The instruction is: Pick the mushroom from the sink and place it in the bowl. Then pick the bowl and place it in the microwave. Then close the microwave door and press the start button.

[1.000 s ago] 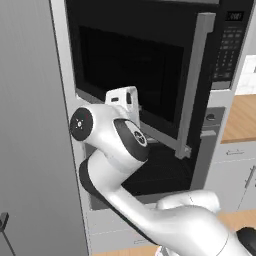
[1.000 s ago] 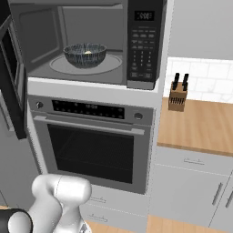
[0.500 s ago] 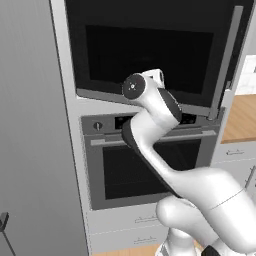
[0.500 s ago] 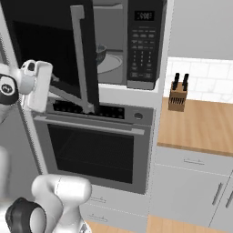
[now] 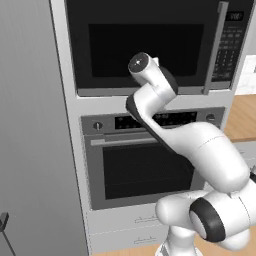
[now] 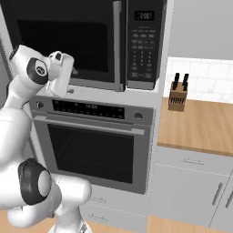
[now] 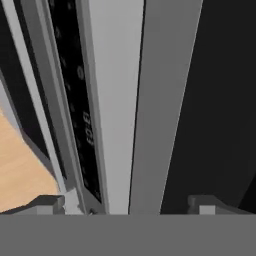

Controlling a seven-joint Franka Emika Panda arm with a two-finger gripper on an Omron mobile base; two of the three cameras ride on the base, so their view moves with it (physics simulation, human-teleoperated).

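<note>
The microwave door (image 5: pixel 145 45) (image 6: pixel 68 41) stands shut, its bar handle next to the button panel (image 5: pixel 227 47) (image 6: pixel 143 45). The bowl and the mushroom are hidden behind the dark glass, and the sink is out of view. My gripper (image 6: pixel 63 86) (image 7: pixel 127 205) is at the lower left part of the door, close to its silver bottom trim (image 7: pixel 160 100). In the hand view the fingertips (image 7: pixel 47 202) stand wide apart, open, with nothing between them.
The wall oven (image 5: pixel 145 165) (image 6: pixel 91 150) with its display strip (image 7: pixel 75 100) sits right below the microwave. A tall grey panel (image 5: pixel 30 150) rises at the left. To the right, a knife block (image 6: pixel 177 95) stands on a wooden counter (image 6: pixel 205 123) above grey cabinets.
The microwave door has swung from wide open to shut. My arm rose from low at the left and followed the door up to the microwave front.
</note>
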